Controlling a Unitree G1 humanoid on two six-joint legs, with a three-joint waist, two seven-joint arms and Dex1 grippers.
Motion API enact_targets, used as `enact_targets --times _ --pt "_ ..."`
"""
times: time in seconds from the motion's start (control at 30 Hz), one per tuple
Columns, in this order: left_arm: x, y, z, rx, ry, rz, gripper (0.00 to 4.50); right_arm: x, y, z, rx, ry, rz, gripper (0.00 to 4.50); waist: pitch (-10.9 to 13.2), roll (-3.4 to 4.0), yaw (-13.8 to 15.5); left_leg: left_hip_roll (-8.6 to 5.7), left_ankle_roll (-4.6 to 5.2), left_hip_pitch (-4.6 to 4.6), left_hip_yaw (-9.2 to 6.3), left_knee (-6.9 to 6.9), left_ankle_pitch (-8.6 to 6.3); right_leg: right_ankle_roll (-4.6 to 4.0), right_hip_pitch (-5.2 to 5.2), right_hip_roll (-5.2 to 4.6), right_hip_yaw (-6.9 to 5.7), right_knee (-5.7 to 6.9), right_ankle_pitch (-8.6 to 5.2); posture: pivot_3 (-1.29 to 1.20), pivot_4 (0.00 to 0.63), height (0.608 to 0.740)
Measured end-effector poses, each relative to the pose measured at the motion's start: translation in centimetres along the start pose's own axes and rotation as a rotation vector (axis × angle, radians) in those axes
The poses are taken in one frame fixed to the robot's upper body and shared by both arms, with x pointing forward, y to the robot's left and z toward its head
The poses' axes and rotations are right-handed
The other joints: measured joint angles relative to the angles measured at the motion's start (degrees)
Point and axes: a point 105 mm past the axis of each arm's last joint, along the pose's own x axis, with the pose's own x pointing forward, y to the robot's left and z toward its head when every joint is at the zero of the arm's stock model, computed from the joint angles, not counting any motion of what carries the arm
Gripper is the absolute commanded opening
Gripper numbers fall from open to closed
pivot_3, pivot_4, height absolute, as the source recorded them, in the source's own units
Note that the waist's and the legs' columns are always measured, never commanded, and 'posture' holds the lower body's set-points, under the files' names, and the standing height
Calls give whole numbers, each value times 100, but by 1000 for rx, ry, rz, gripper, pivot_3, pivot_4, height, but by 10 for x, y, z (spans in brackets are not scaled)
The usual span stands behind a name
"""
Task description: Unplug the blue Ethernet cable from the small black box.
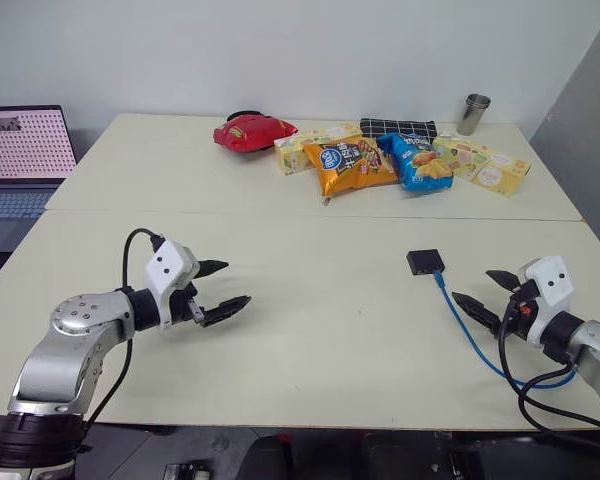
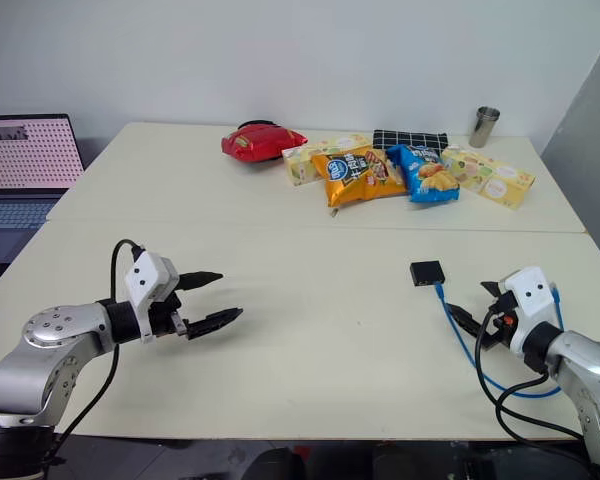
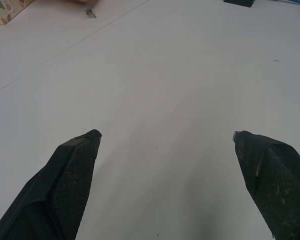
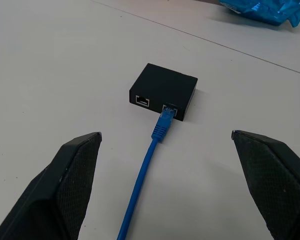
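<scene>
The small black box [image 1: 425, 262] lies flat on the right half of the cream table [image 1: 310, 330]. The blue Ethernet cable [image 1: 467, 328] is plugged into one of two ports on the box's near edge [image 4: 166, 114]; it runs toward the table's front and loops near my right wrist. My right gripper [image 1: 472, 285] hovers open just short of the box, its fingers spread either side of the cable [image 4: 140, 180] and touching nothing. My left gripper [image 1: 232, 285] stands open over bare table on the left, far from the box, with nothing between its fingers [image 3: 75, 175].
Along the table's far edge sit a red bag [image 1: 252, 131], an orange snack bag [image 1: 352, 166], a blue snack bag [image 1: 417, 161], two light boxes [image 1: 483, 163], a black checkered pouch [image 1: 398, 127] and a metal cup [image 1: 473, 113]. A laptop [image 1: 20, 160] is at far left.
</scene>
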Motion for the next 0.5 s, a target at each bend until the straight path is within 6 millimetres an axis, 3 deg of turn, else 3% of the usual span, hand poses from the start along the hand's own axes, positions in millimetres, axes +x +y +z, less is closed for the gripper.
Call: enact_targets --times 0.5 --pt "2 -3 9 11 -18 -15 4500 0 0 -6 3 15 -26 4429 0 0 1 0 0 0 0 0 0 0 0 0 1 0 0 0 150 740"
